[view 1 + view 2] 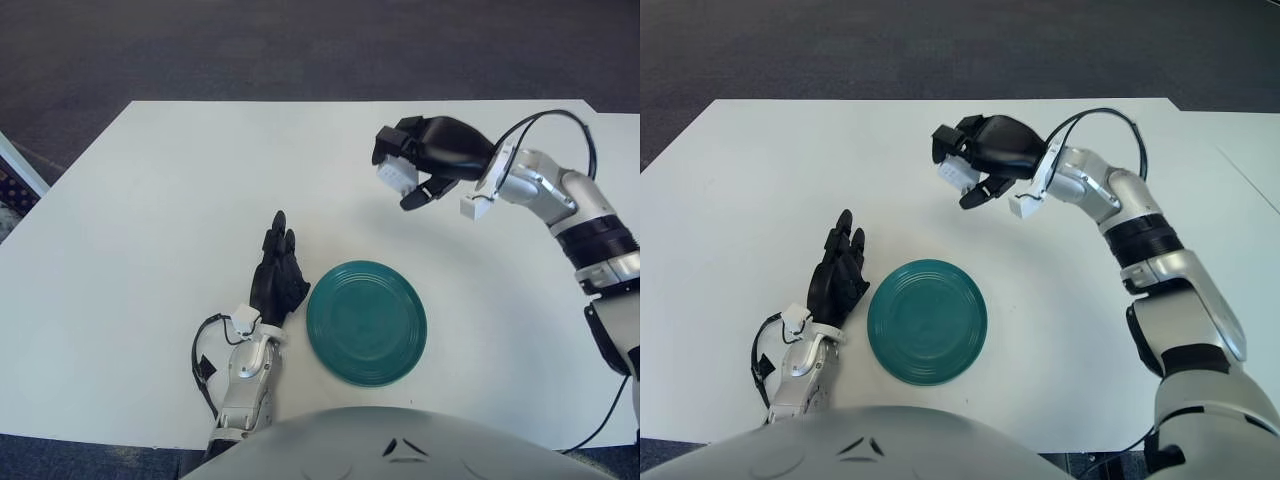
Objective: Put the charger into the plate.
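Note:
A round teal plate point(366, 321) lies on the white table point(150, 200) near its front edge. My right hand point(425, 152) is raised over the table behind and to the right of the plate, its black fingers curled around a small white charger point(396, 175). It also shows in the right eye view point(980, 150) with the charger point(956, 172). My left hand point(279, 270) shows just left of the plate, fingers extended and holding nothing.
The table's far edge borders a dark carpeted floor point(300, 50). A cable point(555, 118) loops over my right wrist. Some object shows at the left edge of the left eye view point(15, 180).

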